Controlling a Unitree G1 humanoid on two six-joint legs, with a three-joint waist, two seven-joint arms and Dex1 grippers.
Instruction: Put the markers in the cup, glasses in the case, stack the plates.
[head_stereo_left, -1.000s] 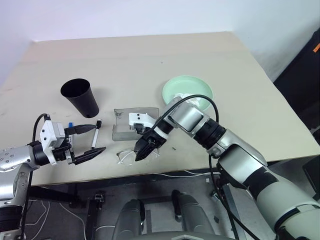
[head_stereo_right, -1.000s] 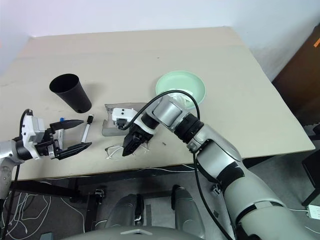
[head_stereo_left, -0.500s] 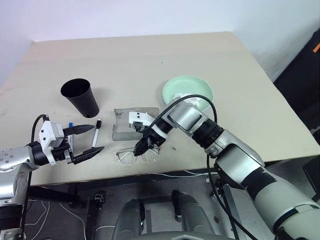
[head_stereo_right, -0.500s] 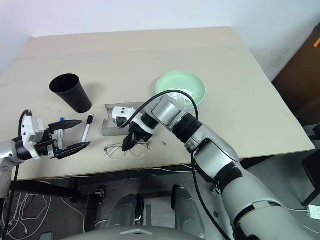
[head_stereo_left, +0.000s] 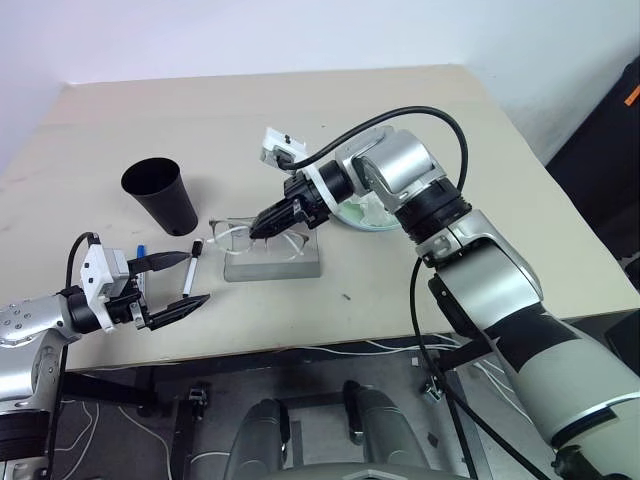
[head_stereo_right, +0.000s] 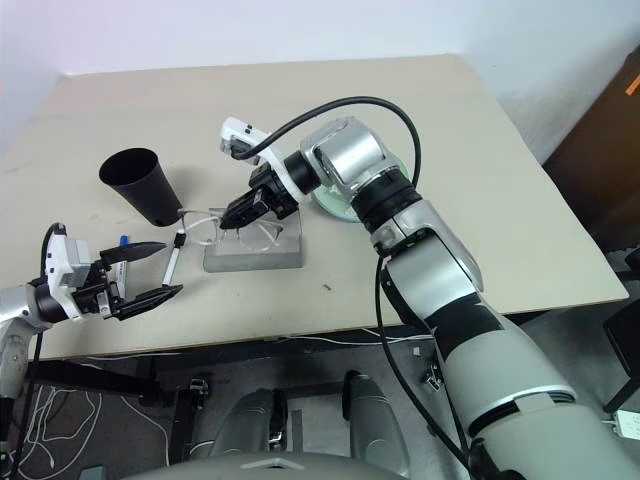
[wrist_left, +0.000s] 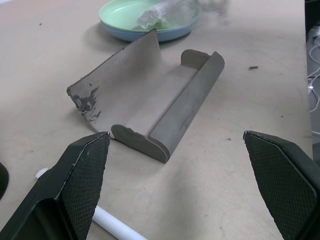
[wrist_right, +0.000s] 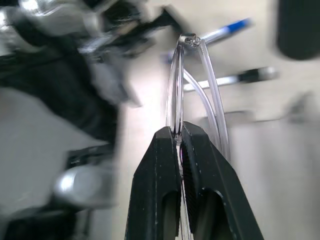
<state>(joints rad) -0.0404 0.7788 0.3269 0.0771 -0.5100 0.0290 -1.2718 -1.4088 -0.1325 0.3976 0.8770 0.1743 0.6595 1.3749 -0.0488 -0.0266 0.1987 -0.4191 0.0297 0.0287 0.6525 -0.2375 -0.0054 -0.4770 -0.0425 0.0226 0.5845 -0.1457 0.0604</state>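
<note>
Right wrist view shows the right pincer (wrist_right: 179, 137) clamped on the thin clear frame of the glasses (head_stereo_left: 245, 236), held just above the open grey case (head_stereo_left: 271, 262). They look light, springy and fragile, best pinched at the frame rim, not the lenses. Their long axis runs left to right along the case. Left pincer (head_stereo_left: 172, 281) stands apart near the markers (head_stereo_left: 190, 272).

Bright, even light; soft shadows on the bench (head_stereo_left: 420, 120). The right wrist view is smeared by motion blur.
</note>
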